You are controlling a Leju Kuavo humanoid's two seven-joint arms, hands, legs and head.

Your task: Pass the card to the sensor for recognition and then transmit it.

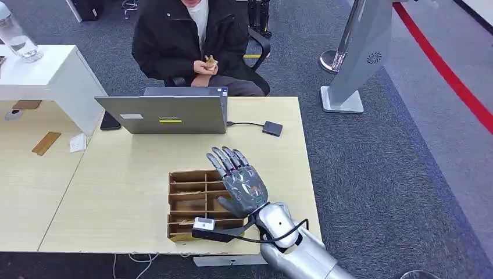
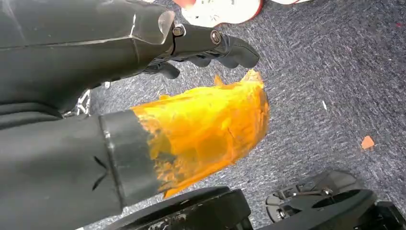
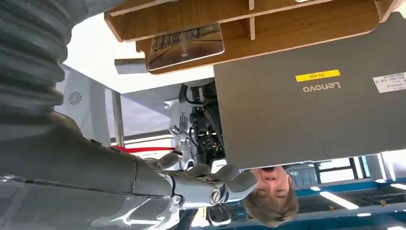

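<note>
A wooden compartment tray (image 1: 187,204) sits near the table's front edge. My right hand (image 1: 239,181) hovers over its right side with fingers stretched out and apart, holding nothing. In the right wrist view a picture card (image 3: 186,46) lies in one compartment of the tray (image 3: 287,28), apart from my right hand (image 3: 201,189). The small black sensor (image 1: 272,128) lies on the table right of the grey laptop (image 1: 168,114), joined to it by a cable. My left hand (image 2: 201,91) hangs over the carpet, its yellow-wrapped thumb and dark fingers apart around nothing.
A person (image 1: 189,40) sits behind the laptop, holding something small. A white box (image 1: 55,75) with a water bottle (image 1: 17,36) stands at the left, a dark phone (image 1: 110,121) beside it. A grey stand (image 1: 356,64) is on the carpet at the right.
</note>
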